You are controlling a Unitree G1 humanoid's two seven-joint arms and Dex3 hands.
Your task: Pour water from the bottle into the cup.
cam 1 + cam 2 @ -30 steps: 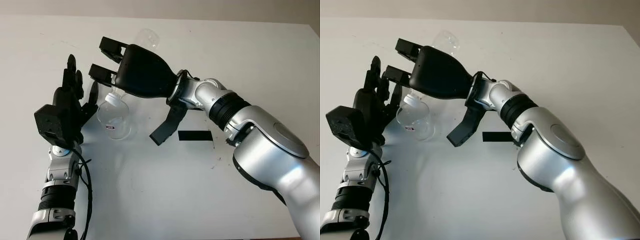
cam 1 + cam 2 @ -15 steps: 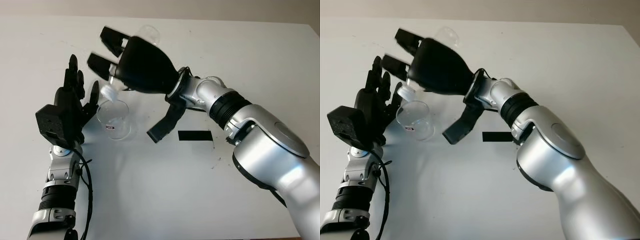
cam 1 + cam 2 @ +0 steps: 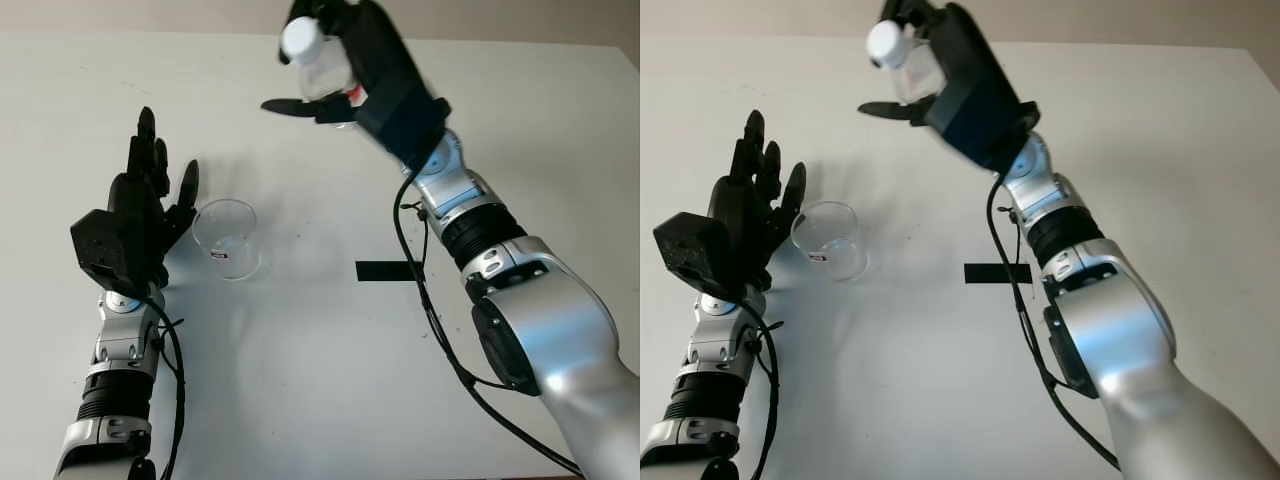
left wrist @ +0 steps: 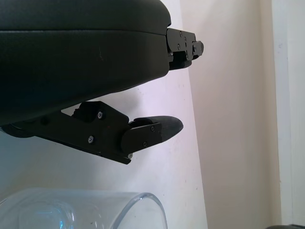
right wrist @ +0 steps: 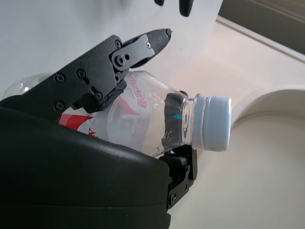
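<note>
The right hand [image 3: 365,70] is clamped around the clear plastic bottle with a white cap and red label [image 3: 322,68], holding it high and close to upright, up and away from the short clear glass cup [image 3: 227,237]. The cap [image 5: 215,123] is on, and that is the snag: by my reading, tipping from here delivers nothing until it comes off. The wrist view shows the fingers [image 5: 102,67] across the label while the neck juts free, so a smooth bottle could twist or slide in that grip during a tilt. The left hand [image 3: 135,225] stands open just beside the cup, apparently not touching it; a nudge could skid it. I can't make out water in the bottle, and the cup looks empty.
</note>
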